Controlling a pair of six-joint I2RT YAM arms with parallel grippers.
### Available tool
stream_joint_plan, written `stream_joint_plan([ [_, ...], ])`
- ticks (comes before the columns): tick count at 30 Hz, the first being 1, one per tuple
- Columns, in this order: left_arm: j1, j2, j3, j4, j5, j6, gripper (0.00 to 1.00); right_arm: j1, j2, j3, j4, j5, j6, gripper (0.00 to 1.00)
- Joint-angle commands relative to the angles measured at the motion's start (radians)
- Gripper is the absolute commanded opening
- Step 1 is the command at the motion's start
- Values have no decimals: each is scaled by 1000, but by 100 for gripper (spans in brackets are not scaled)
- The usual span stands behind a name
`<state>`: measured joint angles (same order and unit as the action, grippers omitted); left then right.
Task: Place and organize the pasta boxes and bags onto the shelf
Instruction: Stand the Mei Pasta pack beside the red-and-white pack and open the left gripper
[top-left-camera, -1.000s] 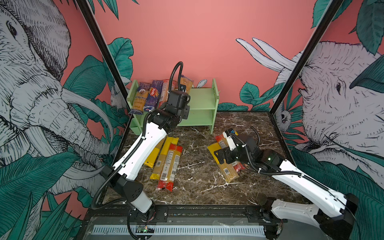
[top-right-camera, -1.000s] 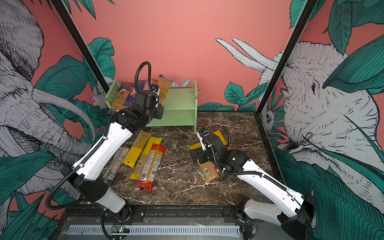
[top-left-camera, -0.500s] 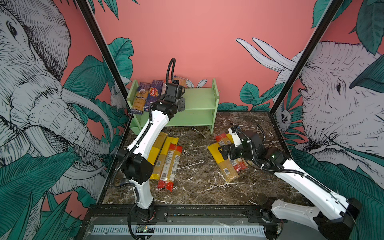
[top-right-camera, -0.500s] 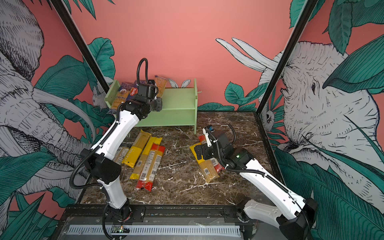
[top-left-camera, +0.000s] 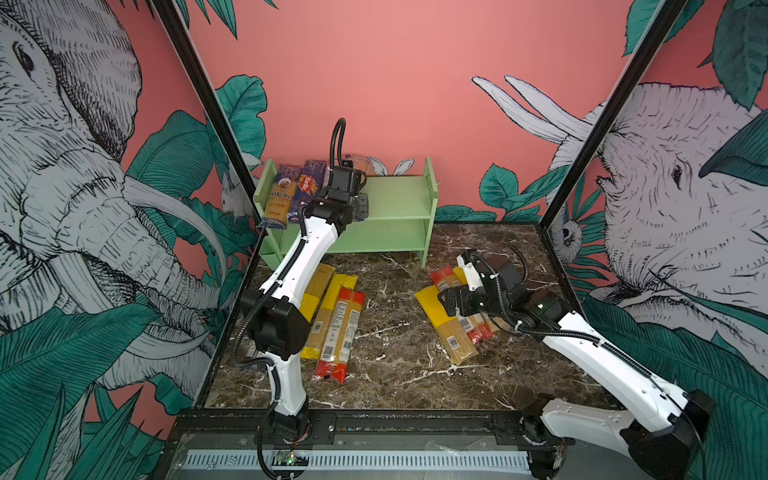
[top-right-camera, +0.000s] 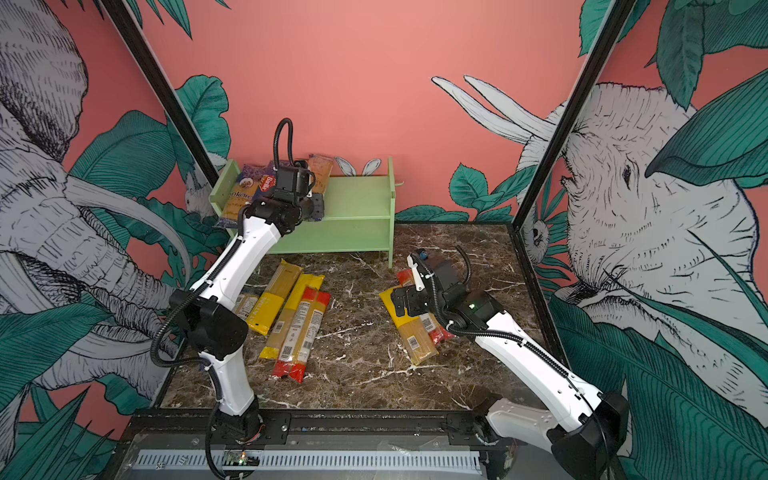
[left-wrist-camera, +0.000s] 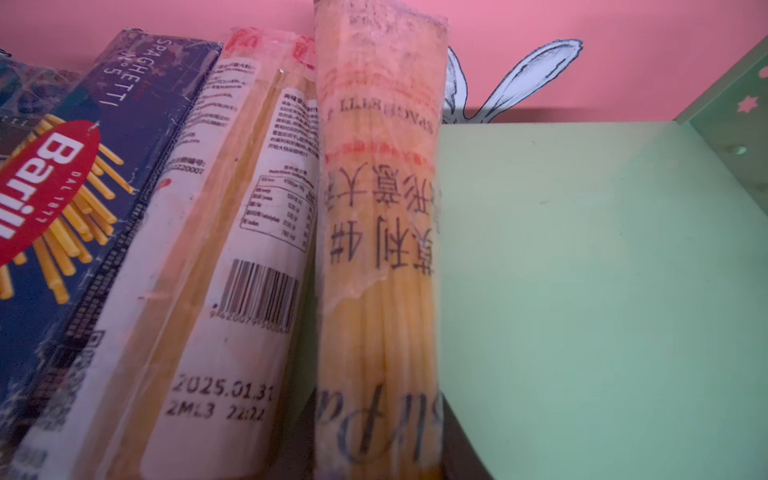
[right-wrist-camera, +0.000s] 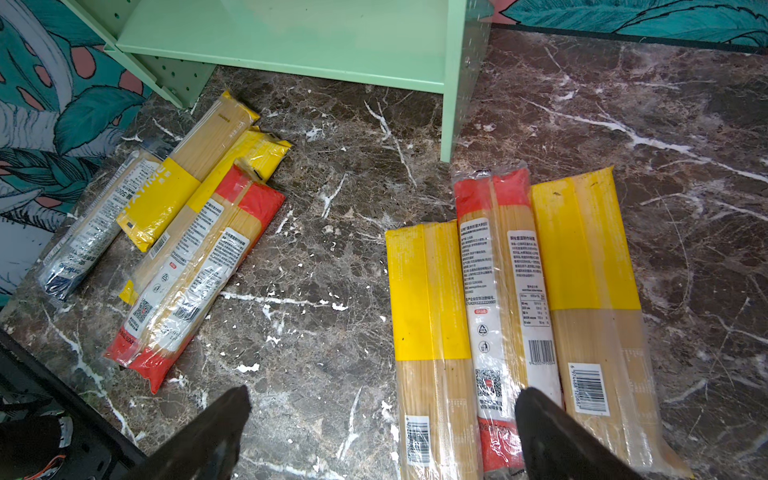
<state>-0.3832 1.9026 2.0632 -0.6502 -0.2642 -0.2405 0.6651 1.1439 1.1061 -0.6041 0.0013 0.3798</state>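
The mint-green shelf (top-left-camera: 395, 195) (top-right-camera: 357, 199) stands at the back wall. My left gripper (top-left-camera: 353, 201) (left-wrist-camera: 378, 440) reaches over its top tier, shut on a clear spaghetti bag (left-wrist-camera: 378, 249) (top-right-camera: 321, 168) with black print. That bag points toward the wall beside a red-ended bag (left-wrist-camera: 232, 249), a blue Barilla box (left-wrist-camera: 83, 187) (top-left-camera: 308, 189) and a purple box (top-left-camera: 282, 195). My right gripper (top-left-camera: 451, 301) (right-wrist-camera: 382, 415) hangs open above a yellow-banded pack (right-wrist-camera: 428, 299) in the right-hand group; nothing is between its fingers (right-wrist-camera: 216, 428).
Several packs lie on the marble floor in two groups: left (top-left-camera: 336, 324) (right-wrist-camera: 187, 249) and right (top-left-camera: 455, 336). The lower shelf tier (right-wrist-camera: 291, 45) holds nothing that I can see. Black frame posts and printed walls close in both sides.
My left arm stretched toward the back wall, carrying its bag further onto the top tier. The right arm shifted only slightly above the right-hand packs.
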Motion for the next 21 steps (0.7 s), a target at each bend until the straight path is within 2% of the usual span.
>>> stream_joint_plan([
  [1,5,-33,77,169,11,-14,9,-12,9,27,8,-17,-10,99],
  [5,6,-27,78,178,27,-14,16,-21,23,35,6,-29,-10,99],
  [7,6,-26,77,179,43,-15,23,-24,25,35,7,-33,-11,99],
  [9,6,-30,74,176,56,-19,38,-28,26,38,7,-35,-10,99],
  [10,6,-33,69,177,61,-19,41,-30,27,39,7,-35,-11,99],
  [16,7,-64,27,193,70,-31,52,-41,39,47,7,-39,-15,99],
  [21,6,-98,-8,200,97,-50,56,-41,36,52,4,-43,-16,99],
])
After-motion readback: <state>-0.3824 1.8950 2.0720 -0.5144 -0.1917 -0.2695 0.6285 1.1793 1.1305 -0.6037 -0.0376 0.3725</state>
